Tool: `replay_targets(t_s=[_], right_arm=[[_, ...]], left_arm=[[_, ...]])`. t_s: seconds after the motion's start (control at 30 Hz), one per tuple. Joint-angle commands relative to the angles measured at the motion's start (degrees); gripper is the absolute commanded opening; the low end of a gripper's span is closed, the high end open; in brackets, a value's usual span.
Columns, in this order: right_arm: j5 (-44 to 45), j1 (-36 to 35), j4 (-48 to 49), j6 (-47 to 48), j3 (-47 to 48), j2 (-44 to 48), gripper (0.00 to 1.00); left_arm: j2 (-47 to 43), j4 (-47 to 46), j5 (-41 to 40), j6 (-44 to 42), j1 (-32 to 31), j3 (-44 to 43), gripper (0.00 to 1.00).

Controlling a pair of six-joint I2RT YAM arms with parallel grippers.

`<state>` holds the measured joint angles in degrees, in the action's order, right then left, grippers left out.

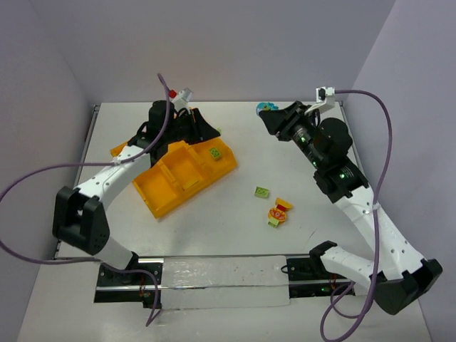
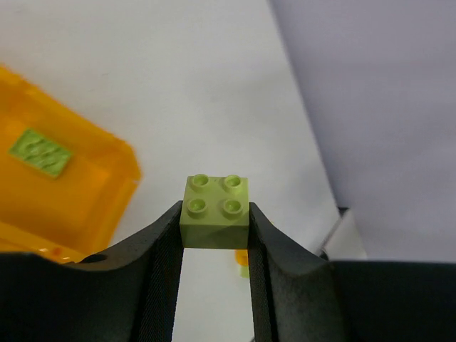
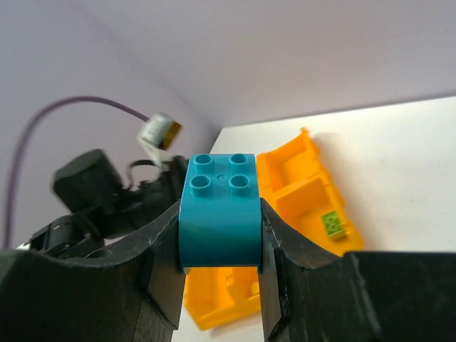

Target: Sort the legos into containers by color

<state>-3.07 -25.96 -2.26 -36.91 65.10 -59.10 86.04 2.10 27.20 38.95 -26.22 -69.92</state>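
My left fingers (image 2: 169, 239) are black and pinch a light green brick (image 2: 215, 211) with four round studs on top. My right fingers (image 3: 164, 253), black too, pinch a teal brick (image 3: 219, 214) studded the same way. The tray (image 1: 178, 182) is orange-yellow with a second green brick (image 1: 214, 152) in one corner cell, the bench (image 1: 285, 157) is white and carries a lone green brick (image 1: 262, 191) and a clump (image 1: 278, 212) of red, yellow, orange and green, and my arms (image 1: 107, 182) are white and black.
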Motion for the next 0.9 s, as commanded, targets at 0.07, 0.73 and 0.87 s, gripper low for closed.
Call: replay_targets(t_s=[0.07, 0.73, 0.87], right_arm=[[9.0, 0.6, -4.4, 4.4, -2.7, 5.2, 0.00], [1.7, 0.3, -5.4, 5.2, -1.9, 2.4, 0.00], [-0.1, -0.3, -6.8, 7.9, -0.8, 0.9, 0.00]], left_arm=[[13.0, 12.3, -16.0, -1.9, -1.0, -9.0, 0.00], [17.8, 17.2, -25.3, -2.7, -2.9, -14.9, 0.95], [13.8, 22.3, -31.1, -4.9, -2.9, -18.6, 0.95]])
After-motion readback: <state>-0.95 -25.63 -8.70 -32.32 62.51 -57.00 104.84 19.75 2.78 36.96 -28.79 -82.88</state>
